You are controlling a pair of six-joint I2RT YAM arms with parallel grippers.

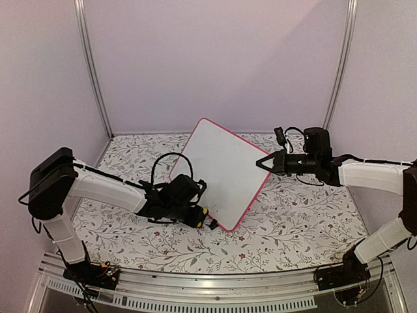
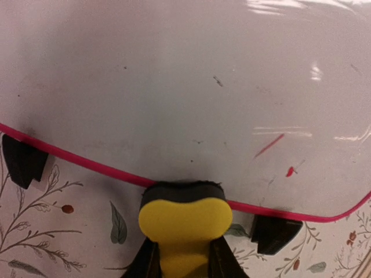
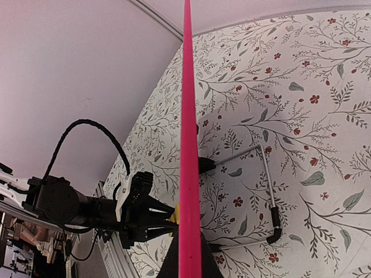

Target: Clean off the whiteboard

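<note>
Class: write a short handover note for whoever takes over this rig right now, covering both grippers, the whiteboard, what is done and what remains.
Left gripper: shut on the yellow eraser, its felt at the whiteboard's lower edge.
Right gripper: shut on the board's right edge; board stands tilted on the table.
Done: most of the surface looks clean.
Left: a red streak and a red spot near the lower edge.
</note>
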